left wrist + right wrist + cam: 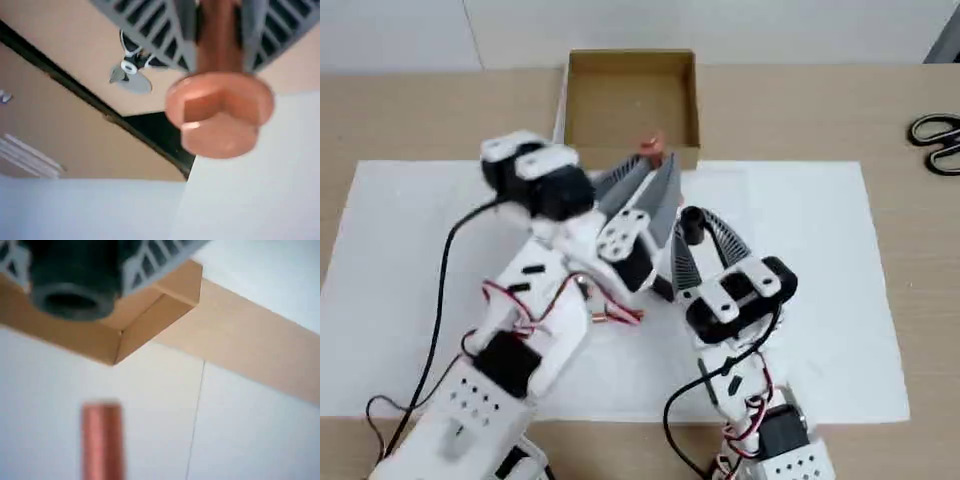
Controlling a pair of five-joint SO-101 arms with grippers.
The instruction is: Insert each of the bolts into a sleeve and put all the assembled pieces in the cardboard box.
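Two pieces are gripped but unjoined: left end effector clamps the bolt, right end effector clamps the sleeve, cardboard box seemingly unfilled.

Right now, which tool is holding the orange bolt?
The left tool: it pinches the orange bolt; the right tool grips a dark sleeve.

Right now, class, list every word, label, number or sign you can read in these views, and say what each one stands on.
None: no word, number or sign is readable.
The cardboard box has plain walls.
The bolt and the sleeve bear no visible marking.
The paper sheet is blank.
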